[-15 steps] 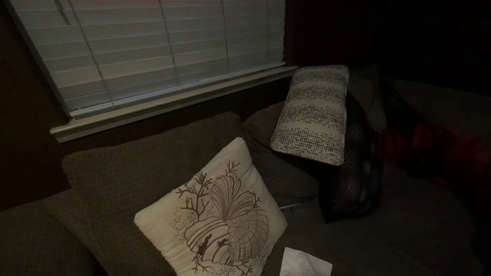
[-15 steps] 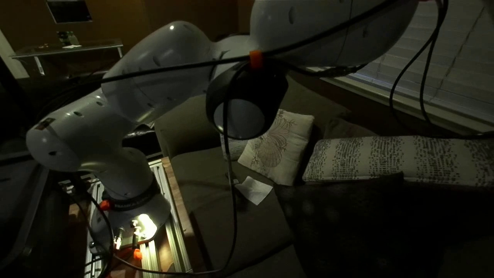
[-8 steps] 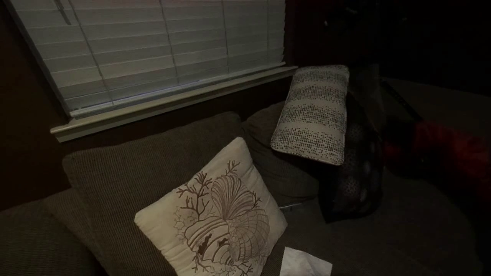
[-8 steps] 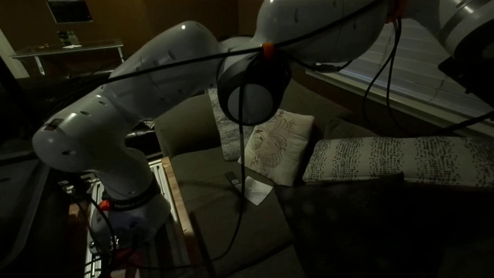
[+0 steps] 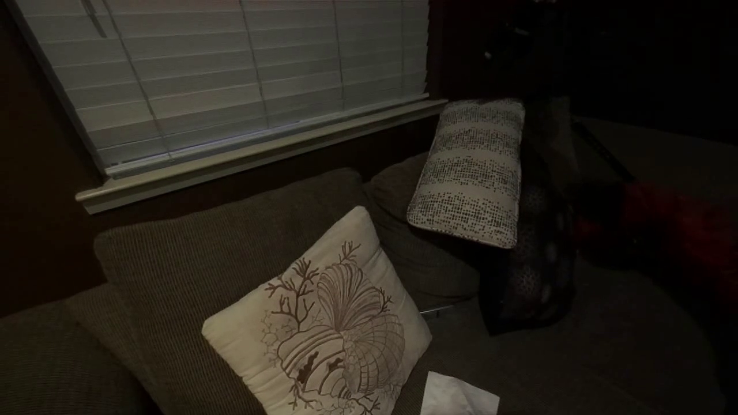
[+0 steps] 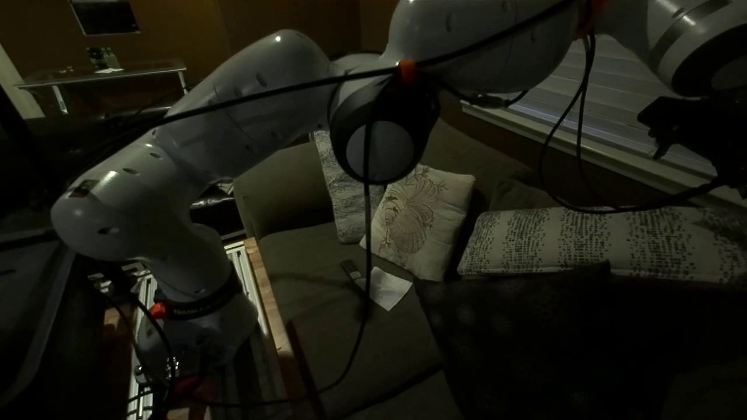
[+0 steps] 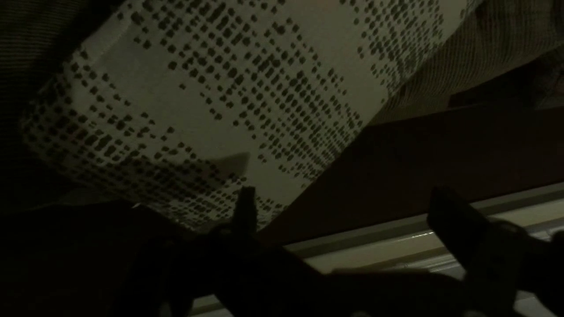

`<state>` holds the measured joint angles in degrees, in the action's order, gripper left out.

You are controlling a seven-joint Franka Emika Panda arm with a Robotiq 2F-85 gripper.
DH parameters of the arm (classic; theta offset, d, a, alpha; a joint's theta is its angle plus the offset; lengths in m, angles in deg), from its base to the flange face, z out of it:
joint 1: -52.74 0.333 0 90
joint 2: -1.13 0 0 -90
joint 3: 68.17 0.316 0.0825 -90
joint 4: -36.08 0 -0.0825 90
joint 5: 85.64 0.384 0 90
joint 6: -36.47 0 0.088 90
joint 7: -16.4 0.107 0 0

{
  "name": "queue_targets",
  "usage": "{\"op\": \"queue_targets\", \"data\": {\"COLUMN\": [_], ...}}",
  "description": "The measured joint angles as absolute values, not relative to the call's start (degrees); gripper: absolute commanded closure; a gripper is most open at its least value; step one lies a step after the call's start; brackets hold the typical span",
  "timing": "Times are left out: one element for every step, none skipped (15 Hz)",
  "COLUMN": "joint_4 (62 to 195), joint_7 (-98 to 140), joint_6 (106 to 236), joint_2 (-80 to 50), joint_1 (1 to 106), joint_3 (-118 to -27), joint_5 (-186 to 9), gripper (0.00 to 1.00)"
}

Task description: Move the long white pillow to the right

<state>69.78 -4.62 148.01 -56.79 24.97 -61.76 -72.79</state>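
Note:
The long white pillow leans against the couch back, with bands of dark flecks. It also shows in an exterior view and fills much of the wrist view. My gripper is open with nothing between its fingers. In the wrist view one fingertip overlaps the pillow's near corner and casts a shadow on it; the other is out over the dark wall. I cannot tell whether it touches. In an exterior view the dark gripper hangs above the pillow's far end, partly cut off by the frame edge.
The square cream pillow and the dark dotted pillow stand beside it. Another greyish pillow is partly behind the arm. White paper and a remote lie on the seat. The window sill runs behind. A cable hangs low.
The arm has shifted and the wrist and gripper have come into view at the upper right, lowering toward the pillow. The light on the robot base has gone dark. The pillows have not moved.

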Motion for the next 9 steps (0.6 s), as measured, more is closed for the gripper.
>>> {"op": "queue_targets", "data": {"joint_4": [69.8, 69.8, 69.8, 69.9, 70.2, 70.6, 71.2, 72.1, 73.0], "joint_7": [-4.7, -5.0, -6.7, -8.7, -10.4, -11.6, -12.5, -13.3, -14.1], "joint_6": [148.0, 148.0, 147.4, 146.3, 145.4, 144.7, 144.0, 143.3, 142.7], "joint_2": [-56.8, -56.8, -56.8, -56.8, -56.7, -56.7, -56.6, -56.6, -56.5], "joint_1": [25.0, 25.0, 25.1, 25.5, 26.4, 27.8, 29.4, 31.2, 32.9], "joint_3": [-61.8, -61.7, -61.3, -60.7, -60.3, -59.8, -59.6, -59.4, -59.4], "joint_5": [-72.8, -72.8, -72.8, -72.8, -72.8, -72.8, -72.8, -72.8, -72.9], "gripper": [0.0, 0.0, 0.0, 0.0, 0.0, 0.0, 0.0, 0.0, 0.0]}}
